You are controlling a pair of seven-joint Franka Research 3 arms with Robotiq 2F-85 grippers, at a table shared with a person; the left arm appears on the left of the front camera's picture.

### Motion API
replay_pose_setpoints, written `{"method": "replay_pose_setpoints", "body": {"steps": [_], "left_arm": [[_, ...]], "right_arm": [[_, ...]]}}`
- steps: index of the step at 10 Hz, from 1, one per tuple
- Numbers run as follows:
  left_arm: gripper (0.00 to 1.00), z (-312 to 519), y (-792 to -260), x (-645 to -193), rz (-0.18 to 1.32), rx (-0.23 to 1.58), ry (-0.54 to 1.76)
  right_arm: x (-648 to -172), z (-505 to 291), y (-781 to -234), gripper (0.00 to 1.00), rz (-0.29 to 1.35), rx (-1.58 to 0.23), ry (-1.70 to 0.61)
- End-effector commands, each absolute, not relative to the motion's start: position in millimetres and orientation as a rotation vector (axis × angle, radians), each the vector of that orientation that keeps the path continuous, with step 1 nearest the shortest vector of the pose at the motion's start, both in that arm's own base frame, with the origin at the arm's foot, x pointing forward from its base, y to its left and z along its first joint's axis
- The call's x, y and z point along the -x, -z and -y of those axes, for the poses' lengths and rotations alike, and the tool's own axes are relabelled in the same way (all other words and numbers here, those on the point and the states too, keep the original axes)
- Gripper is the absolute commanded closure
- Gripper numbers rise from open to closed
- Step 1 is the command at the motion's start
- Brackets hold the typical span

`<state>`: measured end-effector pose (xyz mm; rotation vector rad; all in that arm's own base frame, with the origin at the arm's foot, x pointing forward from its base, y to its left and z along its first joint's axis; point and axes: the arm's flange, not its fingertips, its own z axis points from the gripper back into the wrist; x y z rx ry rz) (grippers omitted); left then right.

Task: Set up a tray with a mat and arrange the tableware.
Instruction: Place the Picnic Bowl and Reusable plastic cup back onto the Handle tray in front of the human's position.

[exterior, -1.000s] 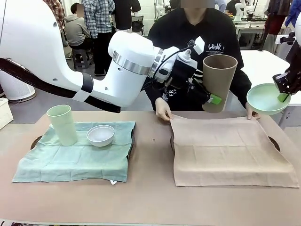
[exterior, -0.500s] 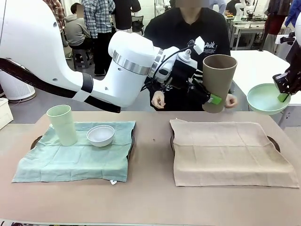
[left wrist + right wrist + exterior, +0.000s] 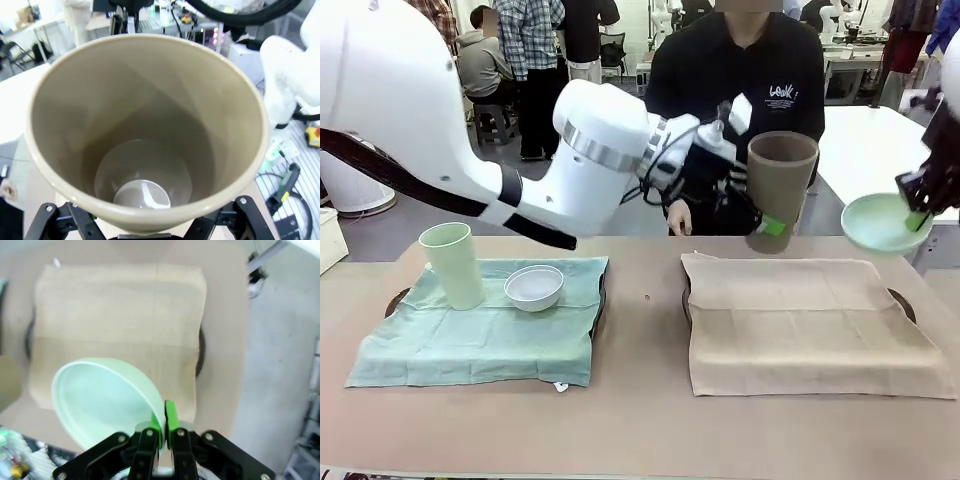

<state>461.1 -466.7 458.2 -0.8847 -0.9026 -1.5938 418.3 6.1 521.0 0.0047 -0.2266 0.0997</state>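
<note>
My left gripper is shut on the brown-taupe cup, holding it upright in the air above the far edge of the beige mat. In the left wrist view I look straight down into that cup. Over the table, my right gripper is shut on the rim of the mint green bowl. The right wrist view shows the green fingertips pinching the bowl above the beige mat. That mat covers a dark tray.
On the left, a green mat over a second tray carries a pale green cup and a white bowl. A person in black stands at the far side, with one hand near the table edge.
The person's hands have left the beige mat's far corners and pulled back. My left arm has shifted slightly with the brown cup, and the mint bowl has moved a little.
</note>
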Motion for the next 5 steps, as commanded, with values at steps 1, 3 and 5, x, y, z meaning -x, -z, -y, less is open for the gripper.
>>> {"method": "replay_pose_setpoints", "body": {"steps": [1, 3, 5], "left_arm": [[0.17, 468.9, -400.7, -475.0, 0.893, 0.876, 1.604], [0.17, 470.5, -362.4, -479.8, 0.828, 0.907, 1.532], [0.17, 467.3, -387.2, -474.9, 0.835, 0.891, 1.591]], "right_arm": [[-448.7, -2.4, -460.7, 0.94, 0.133, -0.047, -0.14], [-458.0, -8.0, -428.3, 0.94, 0.104, -0.076, -0.159], [-442.2, -2.8, -449.8, 0.94, 0.112, -0.031, -0.123]]}}
